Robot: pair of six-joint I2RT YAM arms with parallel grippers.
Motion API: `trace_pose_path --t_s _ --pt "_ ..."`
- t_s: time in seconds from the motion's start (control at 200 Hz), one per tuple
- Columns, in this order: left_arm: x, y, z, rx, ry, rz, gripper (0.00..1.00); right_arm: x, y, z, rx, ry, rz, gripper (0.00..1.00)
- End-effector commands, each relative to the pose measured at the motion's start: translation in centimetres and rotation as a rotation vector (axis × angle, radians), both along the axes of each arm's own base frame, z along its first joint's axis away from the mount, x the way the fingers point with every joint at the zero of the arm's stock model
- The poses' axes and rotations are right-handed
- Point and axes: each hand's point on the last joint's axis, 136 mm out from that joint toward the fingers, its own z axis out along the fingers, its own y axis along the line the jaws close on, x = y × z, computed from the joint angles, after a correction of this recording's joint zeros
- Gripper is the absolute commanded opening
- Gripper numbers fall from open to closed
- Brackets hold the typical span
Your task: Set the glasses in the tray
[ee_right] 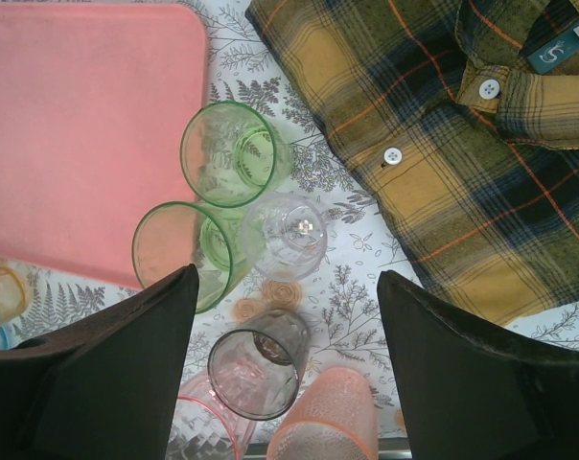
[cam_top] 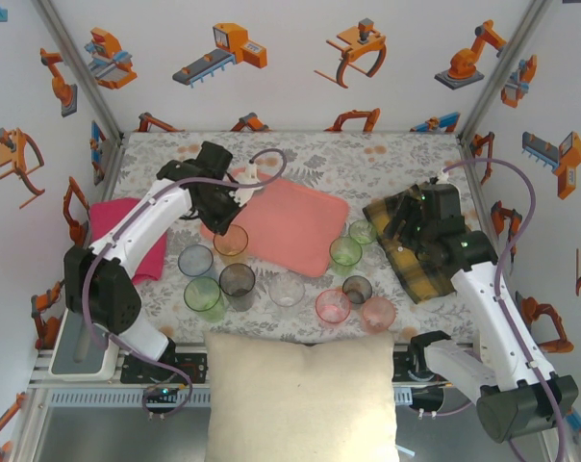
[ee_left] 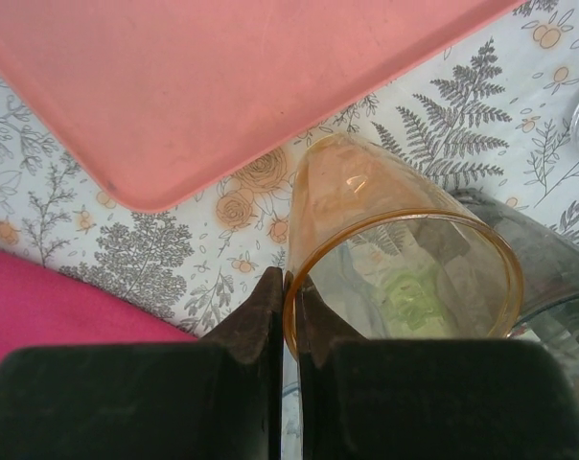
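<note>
The salmon-pink tray (cam_top: 286, 226) lies flat in the middle of the table. My left gripper (cam_top: 225, 221) is at the tray's near left corner, shut on the rim of an amber glass (cam_top: 231, 241). In the left wrist view the fingers (ee_left: 261, 316) pinch that amber glass (ee_left: 395, 249) at its left edge, just below the tray (ee_left: 222, 86). Several more glasses stand in front of the tray, among them a bluish one (cam_top: 195, 261), a smoky grey one (cam_top: 238, 282) and a green one (cam_top: 345, 253). My right gripper (cam_top: 389, 231) hangs open above the plaid cloth, holding nothing.
A magenta cloth (cam_top: 127, 236) lies left of the tray and a yellow-black plaid cloth (cam_top: 411, 255) right of it. A cream cushion (cam_top: 305, 395) sits at the near edge between the arm bases. Two green glasses (ee_right: 234, 153) and a clear one (ee_right: 289, 230) crowd the tray's right edge.
</note>
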Motion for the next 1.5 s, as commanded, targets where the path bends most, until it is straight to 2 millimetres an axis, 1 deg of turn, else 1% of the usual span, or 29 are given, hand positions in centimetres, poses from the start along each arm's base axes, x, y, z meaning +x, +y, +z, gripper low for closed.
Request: trace_pose_path --t_s 0.0,0.09,0.205,0.33,0.401,0.431,0.446,0.561,0.751,0.771,0.806,0.876,0.891,1.067,1.222,1.332,1.497 --pt "-0.6 0.0 3.3 -0.036 -0.044 0.004 0.04 -0.1 -0.2 0.2 0.002 -0.018 -0.021 0.68" --pt "-0.1 -0.1 4.2 -0.04 -0.07 0.009 0.03 0.0 -0.1 0.3 0.006 -0.02 -0.02 0.68" --pt "1.1 -0.2 5.3 -0.041 -0.113 0.018 0.03 0.0 -0.1 0.5 0.008 -0.02 -0.018 0.68" --pt "3.5 -0.5 6.7 -0.058 -0.177 0.037 0.04 -0.2 -0.3 0.8 -0.002 -0.019 -0.026 0.68" --pt "5.3 -0.6 7.4 -0.068 -0.214 0.056 0.04 -0.3 -0.4 0.9 -0.006 -0.018 -0.029 0.68" --pt "6.3 -0.6 7.7 -0.074 -0.231 0.068 0.04 -0.4 -0.5 1.0 -0.004 -0.018 -0.03 0.67" --pt "6.7 -0.6 8.3 -0.082 -0.248 0.073 0.03 -0.4 -0.5 1.0 -0.004 -0.018 -0.03 0.67" --pt "10.2 -0.5 9.4 -0.112 -0.292 0.129 0.03 -0.6 -0.6 1.2 -0.003 -0.018 -0.04 0.68" --pt "15.9 -0.1 10.1 -0.161 -0.333 0.229 0.02 -0.8 -0.8 1.3 -0.002 -0.014 -0.049 0.67" --pt "16.4 0.0 9.8 -0.166 -0.326 0.237 0.02 -0.9 -0.8 1.2 -0.002 -0.011 -0.049 0.67" --pt "17.1 -0.1 10.0 -0.18 -0.329 0.246 0.02 -0.9 -0.7 1.2 -0.001 -0.011 -0.05 0.67" --pt "18.4 -0.5 9.3 -0.179 -0.32 0.249 0.03 -0.9 -0.8 1.3 -0.001 -0.01 -0.054 0.66" --pt "18.6 -0.5 9.5 -0.181 -0.323 0.247 0.02 -0.9 -0.8 1.4 0.0 -0.011 -0.056 0.66" --pt "20.9 -1.3 7.4 -0.173 -0.304 0.254 0.02 -1.2 -0.9 1.5 0.003 -0.014 -0.063 0.66" --pt "22.2 -1.7 5.8 -0.168 -0.285 0.265 0.02 -1.5 -0.9 1.4 -0.006 0.004 -0.053 0.66" --pt "23.1 -1.4 4.7 -0.168 -0.273 0.286 0.02 -1.4 -0.8 1.3 -0.009 0.007 -0.051 0.66" --pt "23.7 -1.1 3.5 -0.17 -0.244 0.302 0.02 -1.2 -0.6 1.1 -0.01 0.012 -0.047 0.67"
